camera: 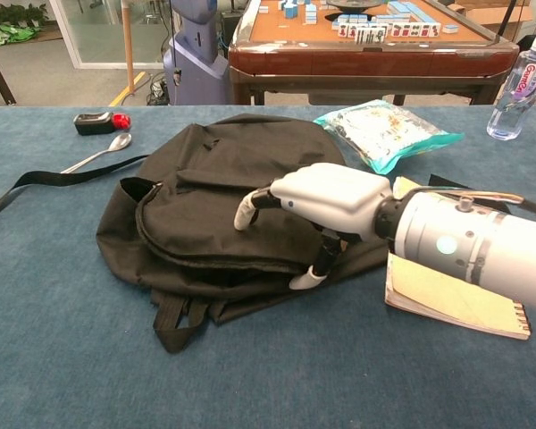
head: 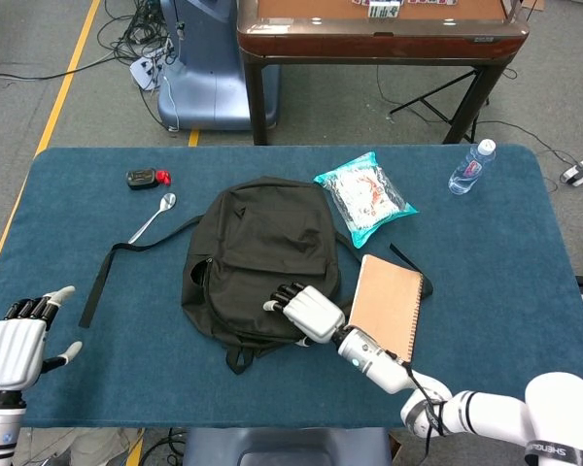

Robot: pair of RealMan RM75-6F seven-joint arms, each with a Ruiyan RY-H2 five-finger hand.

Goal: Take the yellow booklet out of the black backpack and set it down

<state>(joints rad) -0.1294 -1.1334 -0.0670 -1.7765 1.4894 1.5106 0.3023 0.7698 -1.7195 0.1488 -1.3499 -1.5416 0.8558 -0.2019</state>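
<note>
The black backpack (head: 260,254) (camera: 232,192) lies flat in the middle of the blue table. Just right of it, the tan-yellow spiral booklet (head: 391,301) (camera: 460,297) lies flat on the cloth, outside the bag. My right hand (head: 305,312) (camera: 314,202) hovers over the backpack's lower right corner with its fingers spread and nothing in them; its thumb points down at the bag's edge. My left hand (head: 16,342) stays at the table's near left corner, fingers apart and empty, and shows only in the head view.
A snack bag (head: 364,196) (camera: 386,130) and a water bottle (head: 471,167) (camera: 519,89) sit at the far right. A spoon (head: 154,217), a small black-and-red device (head: 146,179) and the backpack's loose strap (head: 112,260) lie at the left. A brown table (head: 379,29) stands beyond.
</note>
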